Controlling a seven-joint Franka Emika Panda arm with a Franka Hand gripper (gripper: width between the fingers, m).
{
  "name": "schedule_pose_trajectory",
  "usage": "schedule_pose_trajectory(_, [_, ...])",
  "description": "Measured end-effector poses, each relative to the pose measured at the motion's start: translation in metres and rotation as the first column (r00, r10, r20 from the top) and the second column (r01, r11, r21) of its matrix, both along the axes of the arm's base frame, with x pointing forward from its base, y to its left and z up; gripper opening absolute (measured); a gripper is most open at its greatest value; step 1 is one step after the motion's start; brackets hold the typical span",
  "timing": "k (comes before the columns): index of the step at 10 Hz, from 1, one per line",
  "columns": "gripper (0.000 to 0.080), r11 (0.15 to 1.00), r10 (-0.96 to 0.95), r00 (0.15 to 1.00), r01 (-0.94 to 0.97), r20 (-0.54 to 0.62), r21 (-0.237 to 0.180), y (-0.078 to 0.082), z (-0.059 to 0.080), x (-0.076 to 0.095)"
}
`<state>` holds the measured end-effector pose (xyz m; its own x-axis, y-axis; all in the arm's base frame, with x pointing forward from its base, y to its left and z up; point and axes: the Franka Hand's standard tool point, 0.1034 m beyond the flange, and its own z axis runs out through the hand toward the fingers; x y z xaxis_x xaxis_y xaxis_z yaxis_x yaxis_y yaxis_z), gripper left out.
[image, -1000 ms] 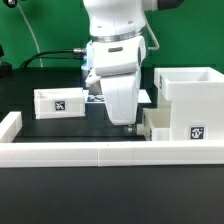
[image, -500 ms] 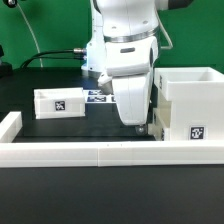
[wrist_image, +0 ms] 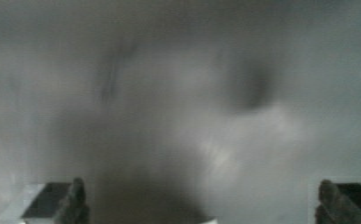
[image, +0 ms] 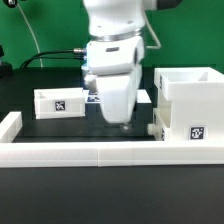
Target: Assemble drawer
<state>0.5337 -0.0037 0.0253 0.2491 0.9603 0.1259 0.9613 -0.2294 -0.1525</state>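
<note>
The large white drawer housing (image: pixel 190 100) stands at the exterior view's right, a tag on its front. One small tray (image: pixel 158 126) sits against the housing's lower left side, mostly tucked in. The other small tray (image: pixel 60 102) with a tag stands apart at the left. My gripper (image: pixel 123 124) hangs low over the table just left of the tucked tray, touching nothing that shows. The wrist view is a grey blur; my gripper (wrist_image: pixel 203 205) shows its dark fingertips (wrist_image: pixel 56 200) far apart at the frame's edges, with nothing between them.
A long low white border wall (image: pixel 100 152) runs along the front, with a short piece at the left (image: pixel 10 125). The marker board (image: pixel 93 97) lies behind the arm. A black cable (image: pixel 45 55) runs along the back.
The arm swung right against the near tray, then came back left. The tray now sits further right, closer into the housing.
</note>
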Motion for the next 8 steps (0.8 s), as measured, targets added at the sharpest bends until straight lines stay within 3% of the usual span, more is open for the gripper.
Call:
schedule_pose_trajectory(3, [0.0649,1.000,-0.015,1.000,0.015,-0.007,-0.012,-0.025,0.014,-0.025])
schedule_pose_trajectory(5, [0.0649,0.999,-0.041,0.999,0.041,-0.006,-0.028,-0.045,0.036,-0.047])
schedule_pose_trajectory(7, [0.0649,0.996,-0.086,0.996,0.086,-0.021,-0.032,-0.063,0.052,-0.054])
schedule_pose_trajectory(8, [0.0649,0.995,-0.098,0.995,0.097,-0.024,-0.034,-0.062,0.051,-0.054])
